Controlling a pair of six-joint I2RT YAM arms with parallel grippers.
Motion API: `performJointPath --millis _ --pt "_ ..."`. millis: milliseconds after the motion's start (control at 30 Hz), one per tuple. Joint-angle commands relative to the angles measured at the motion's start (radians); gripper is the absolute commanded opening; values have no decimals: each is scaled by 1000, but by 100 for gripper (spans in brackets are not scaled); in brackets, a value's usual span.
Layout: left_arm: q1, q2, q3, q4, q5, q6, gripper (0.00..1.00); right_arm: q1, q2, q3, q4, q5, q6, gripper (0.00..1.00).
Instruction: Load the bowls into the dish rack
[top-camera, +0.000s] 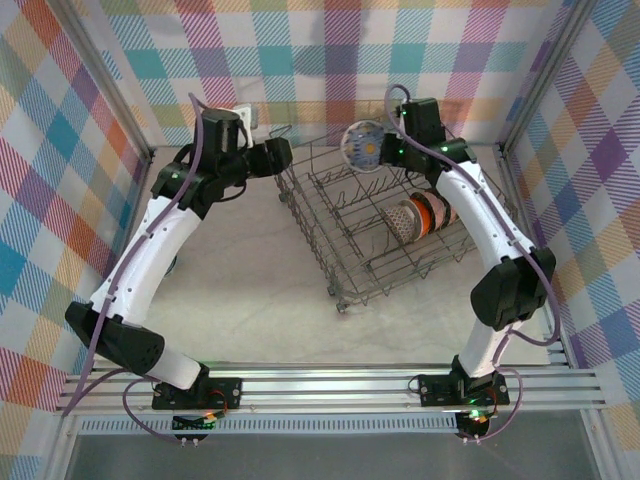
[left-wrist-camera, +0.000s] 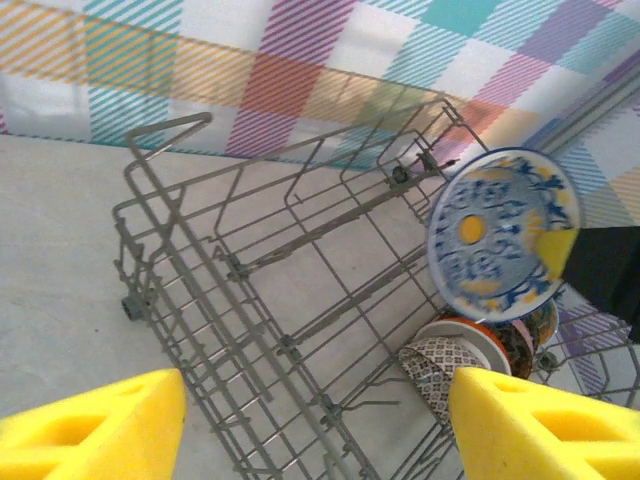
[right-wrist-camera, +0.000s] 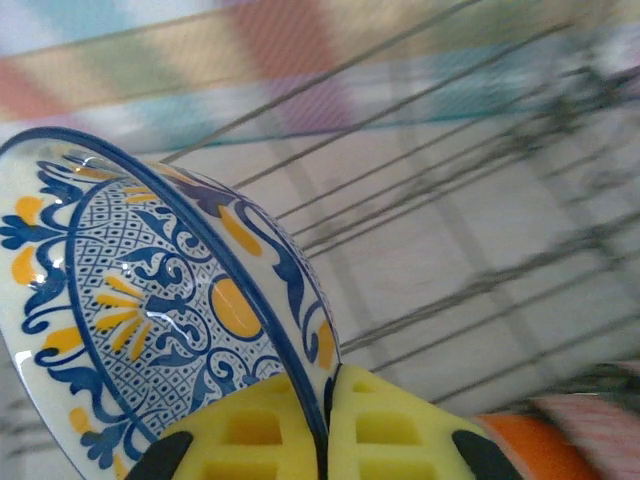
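Note:
My right gripper (top-camera: 386, 150) (right-wrist-camera: 328, 400) is shut on the rim of a blue-and-yellow patterned bowl (top-camera: 361, 144) (right-wrist-camera: 150, 300) (left-wrist-camera: 500, 235), which it holds tilted on edge above the far corner of the dish rack (top-camera: 305, 210) (left-wrist-camera: 250, 265). Inside the rack at its right end, a grey mosaic bowl (top-camera: 402, 220) (left-wrist-camera: 435, 365) and orange-rimmed bowls (top-camera: 432, 212) (left-wrist-camera: 480, 335) stand on edge. My left gripper (top-camera: 283, 153) (left-wrist-camera: 318, 385) is open with nothing between its yellow pads (left-wrist-camera: 100, 430), at the rack's far left side.
The rack sits skewed on the pale table (top-camera: 240, 290), its left and middle rows of tines bare. Checked cloth walls (top-camera: 300, 50) close in the back and sides. A white camera mount (top-camera: 246, 118) sits on the left arm's wrist.

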Motion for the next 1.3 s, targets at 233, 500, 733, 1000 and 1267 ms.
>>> performJointPath --millis 233,500,733,1000,1267 --pt "35 -27 -82 19 41 -21 70 -74 174 187 -33 548 -211 0" --pt "58 -41 -132 21 46 -23 70 -80 334 299 5 706 -299 0" --pt "75 -64 -184 32 39 -29 70 -86 400 342 43 758 -317 0" --pt "97 -81 -219 48 35 -32 71 -93 446 356 114 804 -412 0" --pt "109 -65 -214 56 45 -31 71 -93 498 376 143 814 -475 0"
